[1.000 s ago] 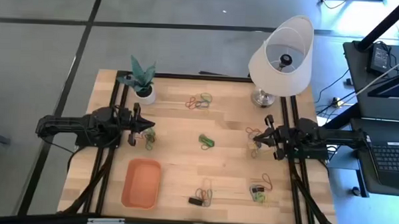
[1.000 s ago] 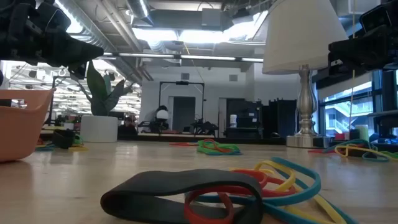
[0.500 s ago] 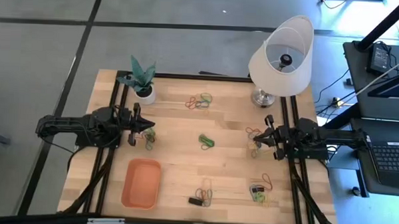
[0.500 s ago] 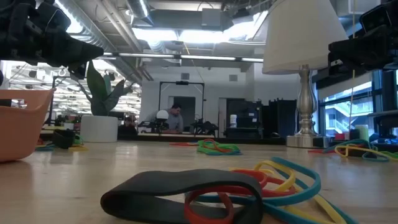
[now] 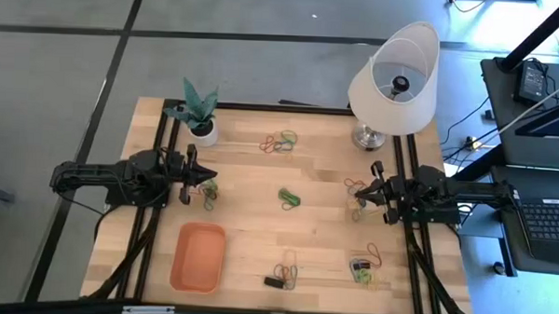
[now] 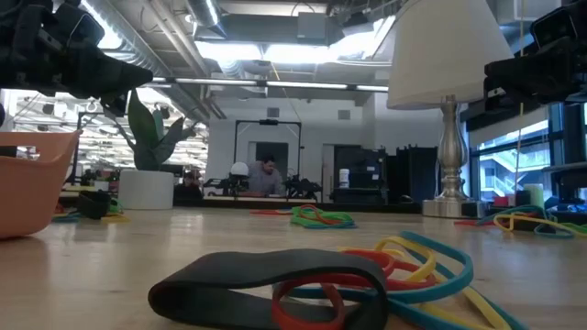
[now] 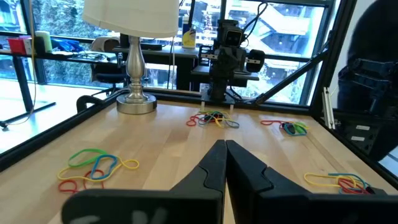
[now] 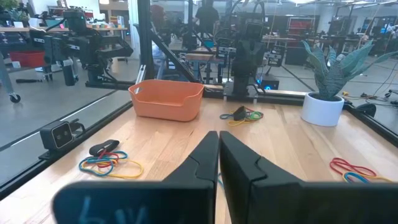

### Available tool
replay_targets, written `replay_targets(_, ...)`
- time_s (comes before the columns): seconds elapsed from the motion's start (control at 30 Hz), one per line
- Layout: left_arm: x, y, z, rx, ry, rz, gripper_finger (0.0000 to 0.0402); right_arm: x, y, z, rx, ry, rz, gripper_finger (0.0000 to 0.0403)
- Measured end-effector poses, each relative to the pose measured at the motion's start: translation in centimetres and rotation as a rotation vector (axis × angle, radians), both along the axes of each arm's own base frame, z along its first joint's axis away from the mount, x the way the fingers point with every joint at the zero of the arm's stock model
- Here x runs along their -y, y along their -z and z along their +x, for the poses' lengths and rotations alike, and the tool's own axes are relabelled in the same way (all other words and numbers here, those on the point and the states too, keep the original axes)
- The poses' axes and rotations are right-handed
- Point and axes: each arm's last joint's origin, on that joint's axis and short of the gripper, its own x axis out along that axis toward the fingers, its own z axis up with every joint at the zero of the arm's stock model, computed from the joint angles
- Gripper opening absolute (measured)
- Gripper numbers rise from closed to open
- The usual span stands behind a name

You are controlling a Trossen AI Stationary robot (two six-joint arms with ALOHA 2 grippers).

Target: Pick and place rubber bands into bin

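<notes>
Nothing is changing: left gripper at nine o'clock and right gripper at three are staying closed and empty, so the rubber bands are waiting outside the bin.

Lamp at table's far right corner. Potted plant at far left. Small black block near front edge. Laptop right of table. Person in room behind.

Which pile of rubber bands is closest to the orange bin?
The pile under the left gripper's fingers, just beyond the bin's far edge; every other pile lies farther away.
</notes>
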Motion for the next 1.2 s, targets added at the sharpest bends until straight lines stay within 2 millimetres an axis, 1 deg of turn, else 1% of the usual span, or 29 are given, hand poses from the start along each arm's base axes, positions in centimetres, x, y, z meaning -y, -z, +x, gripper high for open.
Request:
replay_targets(0.5,0.0,0.0,0.0,0.000,0.000,0.000,0.0006,0.0,0.0,0.0,-0.001,0.000,0.006,0.0020)
replay_targets(0.73,0.0,0.0,0.0,0.000,0.000,0.000,0.0006,0.0,-0.2,0.0,-0.006,0.000,0.129,0.0020)
replay_targets(0.97,0.0,0.0,0.0,0.000,0.000,0.000,0.0006,0.0,-1.0,-0.1,0.081,0.006,0.135,0.0020)
replay_targets(1.13,0.0,0.0,0.0,0.000,0.000,0.000,0.0006,0.1,-1.1,-0.1,0.071,-0.004,0.260,0.0020)
replay_targets(1.2,0.0,0.0,0.0,0.000,0.000,0.000,0.0006,0.0,-1.1,-0.1,0.067,-0.014,0.260,0.0019)
